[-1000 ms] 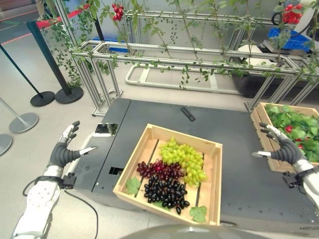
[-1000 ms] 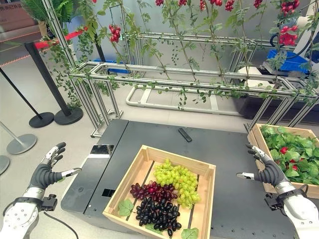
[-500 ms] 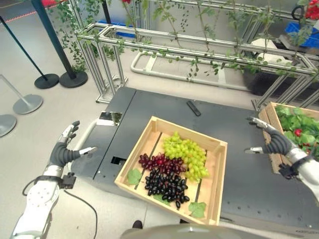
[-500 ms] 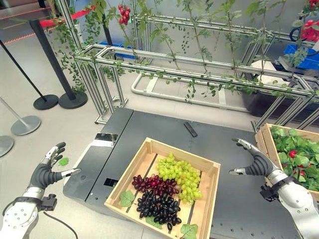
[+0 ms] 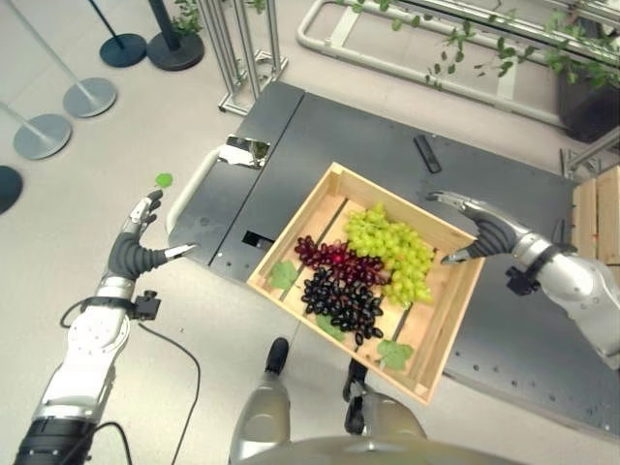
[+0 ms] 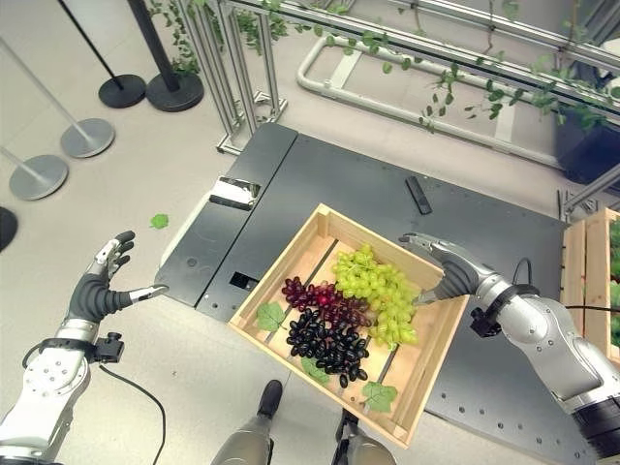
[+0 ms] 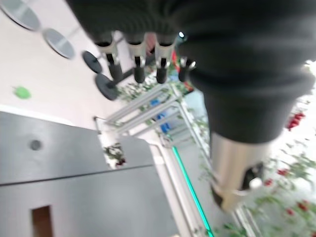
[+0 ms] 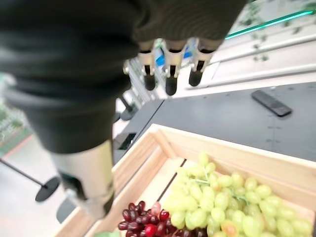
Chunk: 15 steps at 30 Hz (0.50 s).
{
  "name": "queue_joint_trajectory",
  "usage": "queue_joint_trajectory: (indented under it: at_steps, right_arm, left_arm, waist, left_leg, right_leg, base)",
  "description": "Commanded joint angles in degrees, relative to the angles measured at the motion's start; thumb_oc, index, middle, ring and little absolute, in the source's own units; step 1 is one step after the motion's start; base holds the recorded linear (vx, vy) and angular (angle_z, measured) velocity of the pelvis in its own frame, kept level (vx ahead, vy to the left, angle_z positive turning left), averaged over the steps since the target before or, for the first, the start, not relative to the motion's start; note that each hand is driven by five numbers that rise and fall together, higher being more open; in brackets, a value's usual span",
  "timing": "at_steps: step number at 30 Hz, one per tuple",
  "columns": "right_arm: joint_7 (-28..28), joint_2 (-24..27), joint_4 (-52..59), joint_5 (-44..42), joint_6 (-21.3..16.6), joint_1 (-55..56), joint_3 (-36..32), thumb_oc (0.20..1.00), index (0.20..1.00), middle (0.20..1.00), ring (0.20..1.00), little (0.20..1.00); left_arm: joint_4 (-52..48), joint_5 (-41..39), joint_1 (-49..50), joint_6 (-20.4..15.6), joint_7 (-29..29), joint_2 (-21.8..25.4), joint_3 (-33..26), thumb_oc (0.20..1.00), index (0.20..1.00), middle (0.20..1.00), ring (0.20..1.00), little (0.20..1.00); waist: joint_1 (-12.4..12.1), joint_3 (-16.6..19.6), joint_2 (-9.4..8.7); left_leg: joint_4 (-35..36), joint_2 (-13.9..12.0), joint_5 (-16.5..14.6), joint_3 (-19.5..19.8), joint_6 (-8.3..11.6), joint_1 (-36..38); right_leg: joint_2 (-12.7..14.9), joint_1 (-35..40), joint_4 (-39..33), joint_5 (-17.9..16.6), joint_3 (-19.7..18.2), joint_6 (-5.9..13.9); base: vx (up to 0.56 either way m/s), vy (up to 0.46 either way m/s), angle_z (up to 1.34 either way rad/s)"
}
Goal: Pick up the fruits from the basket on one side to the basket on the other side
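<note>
Grapes lay in three bunches inside the wooden crate (image 6: 441, 334) that sat skewed on the dark worktop (image 6: 329, 179): the green bunch (image 6: 378, 291) toward the far side, the red bunch (image 6: 320, 300) beside it, and the black bunch (image 6: 325, 341) nearest the robot, with a few loose leaves in the corners. The right hand (image 6: 448, 271) hovered over the far rim of the crate, just beside the green bunch, fingers straight and spread and thumb apart, holding nothing; its wrist view looked at a slant across the green grapes (image 8: 222, 205). The left hand (image 6: 97, 289) hung off the worktop's edge over the floor, also open and empty. The second crate (image 6: 581, 281) stood well apart at the right edge of the worktop. The chief risk, as I judged it, was the grasp itself: a bunch is soft and loosely joined, so fingers closing on outer berries rather than round the body or stem could tear some off or crush them. The green bunch touched the red one, so a careless scoop might drag both. Fingers descending so near the rim could strike the wood and shift the crate. During the long carry across, a weak hold could drop fruit onto the worktop.
</note>
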<state>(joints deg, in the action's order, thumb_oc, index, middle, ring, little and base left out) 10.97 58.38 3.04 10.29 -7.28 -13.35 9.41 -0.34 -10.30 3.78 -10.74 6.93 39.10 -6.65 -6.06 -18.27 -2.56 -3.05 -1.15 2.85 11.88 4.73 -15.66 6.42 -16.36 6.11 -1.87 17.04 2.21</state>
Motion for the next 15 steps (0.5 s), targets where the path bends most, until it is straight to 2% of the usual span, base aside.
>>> queue_joint_trajectory:
  at_steps: [1, 6, 15]
  right_arm:
    - [-1.97, 1.13, 1.07, 1.27, 0.44, -4.15, 3.23, 1.0, 1.0, 1.0, 1.0, 1.0]
    - [-1.31, -1.22, 0.46, 0.67, 0.63, -3.37, 4.48, 1.0, 1.0, 1.0, 1.0, 1.0]
    - [-0.29, -2.43, 0.5, -0.87, 0.67, -4.02, 6.43, 1.0, 1.0, 1.0, 1.0, 1.0]
  left_arm:
    - [0.55, -2.18, -2.84, -1.84, 2.71, 2.02, -1.88, 1.0, 1.0, 1.0, 1.0, 1.0]
    - [-0.21, -1.49, -3.61, -1.91, 3.9, 1.3, -1.73, 1.0, 1.0, 1.0, 1.0, 1.0]
    - [-0.7, -0.69, -4.61, -2.14, 4.61, 1.71, -1.53, 1.0, 1.0, 1.0, 1.0, 1.0]
  waist:
    - [0.29, 0.4, -2.4]
    - [0.21, -0.12, -2.57]
    - [-0.12, -1.02, -3.14]
  left_leg:
    - [-2.59, 2.3, -0.96, -0.69, -2.5, -1.41]
    - [-3.02, 2.5, -1.15, 0.16, -2.71, -1.98]
    - [-2.12, 2.24, -0.67, 0.74, -2.47, -1.83]
  right_leg:
    - [2.85, 1.43, 4.9, 2.96, -0.86, 3.05]
    - [3.0, 0.43, 6.64, 3.96, -0.74, 2.75]
    - [2.88, 0.04, 7.32, 4.44, -0.43, 2.59]
  base:
    - [-0.03, -0.029, 0.24]
    - [0.0, -0.015, 0.15]
    - [0.0, -0.005, 0.01]
